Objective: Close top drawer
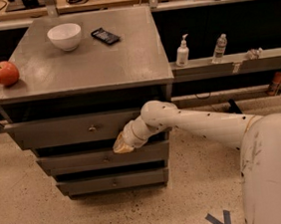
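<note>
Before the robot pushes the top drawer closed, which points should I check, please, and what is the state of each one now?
1. Is the top drawer open, with its front panel out from the cabinet? Ok.
2. Is the gripper at the panel? Ok: it is at the lower right edge, right of the knob, so off centre.
3. Does the gripper touch the panel? Cannot tell.
4. Is the drawer's inside free of things sticking up? Cannot tell: it is hidden under the cabinet top.
5. Are the bowl and phone well back from the front edge? Ok.
6. Is the apple safe from a jolt? Not ok: it sits by the left front corner.
</note>
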You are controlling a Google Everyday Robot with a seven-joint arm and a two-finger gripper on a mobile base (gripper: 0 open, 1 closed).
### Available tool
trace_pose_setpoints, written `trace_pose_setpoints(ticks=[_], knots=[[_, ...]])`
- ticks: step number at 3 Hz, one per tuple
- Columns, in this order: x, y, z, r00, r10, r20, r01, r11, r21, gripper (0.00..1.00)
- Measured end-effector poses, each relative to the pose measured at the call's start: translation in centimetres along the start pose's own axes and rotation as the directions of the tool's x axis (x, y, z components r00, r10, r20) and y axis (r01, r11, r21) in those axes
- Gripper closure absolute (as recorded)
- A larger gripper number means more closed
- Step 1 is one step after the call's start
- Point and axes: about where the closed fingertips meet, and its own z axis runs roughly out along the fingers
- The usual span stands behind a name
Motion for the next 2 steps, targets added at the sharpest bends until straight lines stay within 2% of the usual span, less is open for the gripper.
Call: trace_pose_setpoints(ticks=[1, 2], knots=[[-1.1, 2.8, -0.7, 0.999, -0.021, 0.045, 0.02, 0.9997, 0.017, 1.0], [-3.7, 9.2, -2.7, 0.992, -0.051, 0.117, 0.041, 0.9959, 0.08, 0.97]])
